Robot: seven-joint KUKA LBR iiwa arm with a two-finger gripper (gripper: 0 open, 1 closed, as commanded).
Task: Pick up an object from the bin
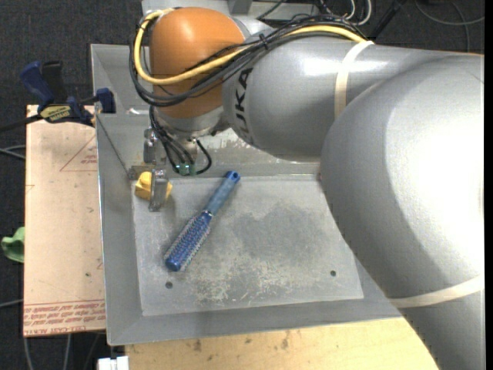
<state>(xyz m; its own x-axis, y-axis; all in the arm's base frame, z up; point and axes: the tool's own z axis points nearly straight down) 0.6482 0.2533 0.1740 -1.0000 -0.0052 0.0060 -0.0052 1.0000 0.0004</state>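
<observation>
Against the upper-left corner of the grey metal bin (pixel 254 276), the jaws sit low, touching or just beside a small yellow rounded object (pixel 143 185). I cannot tell how far the jaws stand open, nor whether the yellow piece is between them. Risk, in my judgement: the bin's walls crowd this corner, so a closing stroke may catch a wall or push the piece out sideways. A blue plastic long-handled brush (pixel 199 226) lies diagonally nearby, apart from the jaws.
</observation>
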